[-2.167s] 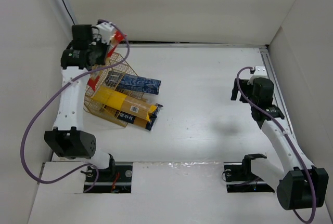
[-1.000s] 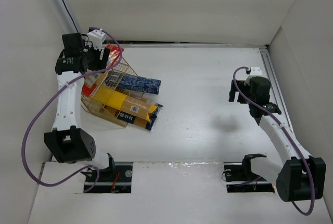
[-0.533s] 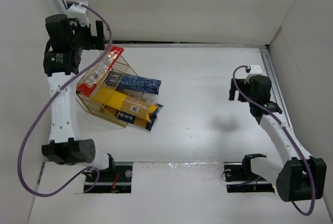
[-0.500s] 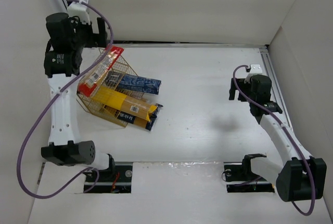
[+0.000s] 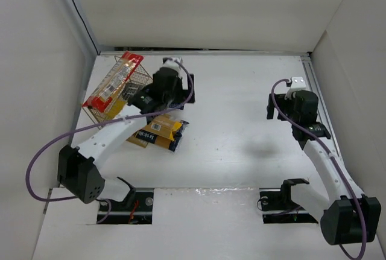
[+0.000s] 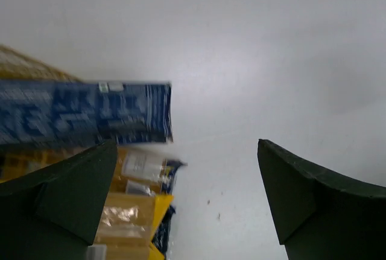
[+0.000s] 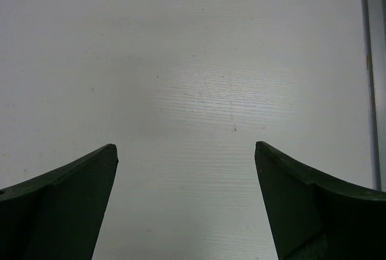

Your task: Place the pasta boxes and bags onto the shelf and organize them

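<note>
Far left in the top view, the red-and-clear bag [image 5: 112, 82] lies slanted along the top of the shelf [image 5: 137, 77], which sits tilted at the back-left of the table [image 5: 241, 91]. The bag rests on the mesh, not down in a compartment. It looks like soft, slick film over long brittle pasta: light, but it will bend and slide. Best hold is probably across its narrow width near the middle, with a gentle squeeze.

Next right, the yellow packs [image 5: 160, 129] sit in the shelf with their near ends poking out onto the table. The left arm [image 5: 114, 132] crosses over them, so I cannot count them or tell how far in they sit. They are bagged too, so likely floppy at the ends.

The dark blue box [image 6: 84, 113] is mostly hidden under the wrist in the top view. The left wrist view shows it lying flat above the yellow packs, its square end free on the table and mesh just beyond its far side. Stiff cardboard, probably light and easy to grip. Pinch it across the narrow width, back from the end so it does not droop.

The left gripper [image 6: 186, 144] hangs over that end with its jaws spread wide and nothing between them; the box end is just left of the gap.

Far right, the right gripper [image 7: 184, 145] is well apart from everything, jaws wide and empty over bare table.
</note>
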Motion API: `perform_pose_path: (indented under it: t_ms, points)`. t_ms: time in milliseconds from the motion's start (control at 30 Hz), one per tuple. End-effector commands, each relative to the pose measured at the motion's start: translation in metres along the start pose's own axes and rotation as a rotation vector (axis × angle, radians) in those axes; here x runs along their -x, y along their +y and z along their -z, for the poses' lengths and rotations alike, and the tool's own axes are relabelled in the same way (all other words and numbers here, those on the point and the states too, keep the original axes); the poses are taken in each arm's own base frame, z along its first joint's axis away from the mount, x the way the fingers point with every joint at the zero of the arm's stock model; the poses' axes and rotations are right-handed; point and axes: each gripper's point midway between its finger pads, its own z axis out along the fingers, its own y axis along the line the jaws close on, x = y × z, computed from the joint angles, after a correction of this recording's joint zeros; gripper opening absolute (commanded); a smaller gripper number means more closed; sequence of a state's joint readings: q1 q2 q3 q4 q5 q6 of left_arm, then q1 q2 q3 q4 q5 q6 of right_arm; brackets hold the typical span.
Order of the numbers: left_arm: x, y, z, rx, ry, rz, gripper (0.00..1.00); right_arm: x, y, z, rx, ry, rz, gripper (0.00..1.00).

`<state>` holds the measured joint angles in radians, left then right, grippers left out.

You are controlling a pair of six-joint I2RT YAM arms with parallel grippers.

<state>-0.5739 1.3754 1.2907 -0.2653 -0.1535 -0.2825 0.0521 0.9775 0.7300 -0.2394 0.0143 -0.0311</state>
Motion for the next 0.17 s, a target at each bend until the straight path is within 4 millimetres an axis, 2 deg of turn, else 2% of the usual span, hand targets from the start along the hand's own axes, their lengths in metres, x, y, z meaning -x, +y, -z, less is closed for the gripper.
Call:
perform_pose_path:
  t_ms: [0,33,67,133]
  points:
    - [0.030,-0.006,0.039,-0.007,-0.203,0.196,0.99,0.002,0.002,0.006,0.024,-0.026,0.021,1.00]
    - [0.019,-0.007,0.039,-0.011,-0.186,0.187,0.99,-0.003,0.001,0.006,0.024,-0.017,0.033,1.00]
    - [0.023,-0.005,0.042,0.001,-0.202,0.205,0.99,-0.003,0.003,0.006,0.036,-0.017,0.042,1.00]
    - [0.007,-0.003,0.043,0.029,-0.151,0.180,0.99,0.002,0.005,0.009,0.046,-0.036,0.052,1.00]
